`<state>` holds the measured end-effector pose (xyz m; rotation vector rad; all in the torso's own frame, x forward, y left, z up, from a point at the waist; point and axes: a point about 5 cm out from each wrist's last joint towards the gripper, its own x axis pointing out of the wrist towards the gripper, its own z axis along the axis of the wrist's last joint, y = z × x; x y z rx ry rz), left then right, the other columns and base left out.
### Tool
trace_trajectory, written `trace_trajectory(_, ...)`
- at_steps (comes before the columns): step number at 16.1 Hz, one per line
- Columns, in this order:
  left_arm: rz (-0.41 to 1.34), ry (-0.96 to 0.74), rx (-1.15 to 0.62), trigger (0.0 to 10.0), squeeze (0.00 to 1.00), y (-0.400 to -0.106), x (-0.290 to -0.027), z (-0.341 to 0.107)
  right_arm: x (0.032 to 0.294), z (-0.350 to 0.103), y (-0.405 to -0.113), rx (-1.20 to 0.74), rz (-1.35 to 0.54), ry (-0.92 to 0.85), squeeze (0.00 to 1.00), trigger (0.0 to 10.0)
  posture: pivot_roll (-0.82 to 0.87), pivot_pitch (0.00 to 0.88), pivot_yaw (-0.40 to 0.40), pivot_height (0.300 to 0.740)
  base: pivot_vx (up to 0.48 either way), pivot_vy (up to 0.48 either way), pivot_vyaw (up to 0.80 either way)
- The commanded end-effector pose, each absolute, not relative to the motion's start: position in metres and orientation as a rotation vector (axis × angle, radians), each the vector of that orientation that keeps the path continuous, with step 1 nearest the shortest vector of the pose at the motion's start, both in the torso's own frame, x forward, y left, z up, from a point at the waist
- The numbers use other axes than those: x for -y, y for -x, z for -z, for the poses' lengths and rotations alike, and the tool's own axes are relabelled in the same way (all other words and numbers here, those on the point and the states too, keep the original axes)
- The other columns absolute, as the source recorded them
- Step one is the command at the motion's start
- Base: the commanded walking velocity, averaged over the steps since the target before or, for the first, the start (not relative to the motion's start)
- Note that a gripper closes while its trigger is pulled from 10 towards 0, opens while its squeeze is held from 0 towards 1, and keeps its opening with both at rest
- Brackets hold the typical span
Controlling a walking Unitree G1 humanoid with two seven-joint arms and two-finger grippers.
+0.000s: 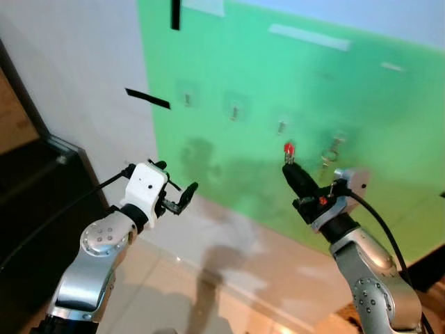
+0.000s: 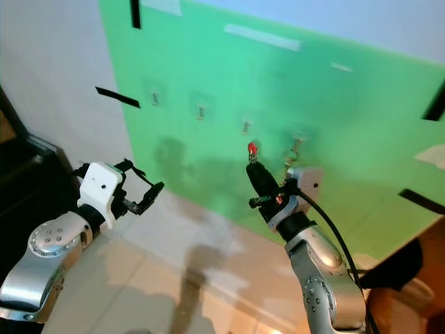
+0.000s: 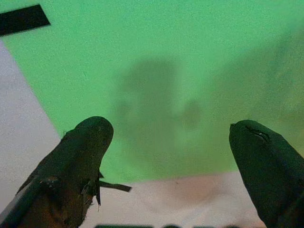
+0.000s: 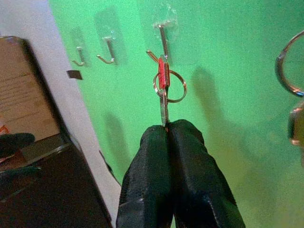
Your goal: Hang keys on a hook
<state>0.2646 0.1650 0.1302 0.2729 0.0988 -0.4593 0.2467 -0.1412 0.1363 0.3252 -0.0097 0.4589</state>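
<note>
Green wall panel (image 1: 361, 181) with a row of small metal hooks; taken as landmark. Right gripper (image 4: 166, 129): fingers pressed together, pinching a key (image 4: 163, 107) by its blade, raised close to the panel. The key carries a red tag and a ring (image 4: 175, 86), held just below and beside the third hook (image 4: 163, 38), apparently not yet over its prong. A second ring of keys (image 4: 289, 71) already hangs on the next hook along the panel. Left gripper (image 1: 182, 196): fingers spread, holding nothing, hovering before the panel's lower edge, well apart from the hooks. Step in hand, as judged: bringing the ring up to the hook. Next move likely calls for lifting the ring over the prong tip, lowering it to seat, then parting the fingers.
</note>
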Motion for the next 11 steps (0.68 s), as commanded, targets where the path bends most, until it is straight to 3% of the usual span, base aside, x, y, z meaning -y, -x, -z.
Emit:
trace_trajectory(1, 0.451, -0.269, -0.101, 10.0, 0.32, -0.264, -0.169, -0.132, 0.134, -0.143, -0.246, 0.025, -0.502, -0.331, 0.00, 10.0, 0.09, 0.000, -0.046, 0.740, 0.000, 0.000, 0.00)
trace_trajectory(11, 0.635, -0.215, -0.102, 10.0, 0.34, -0.258, -0.166, -0.140, 0.117, -0.164, -0.262, 0.060, -0.606, -0.235, 0.00, 10.0, 0.08, 0.000, -0.024, 0.740, 0.000, 0.000, 0.00)
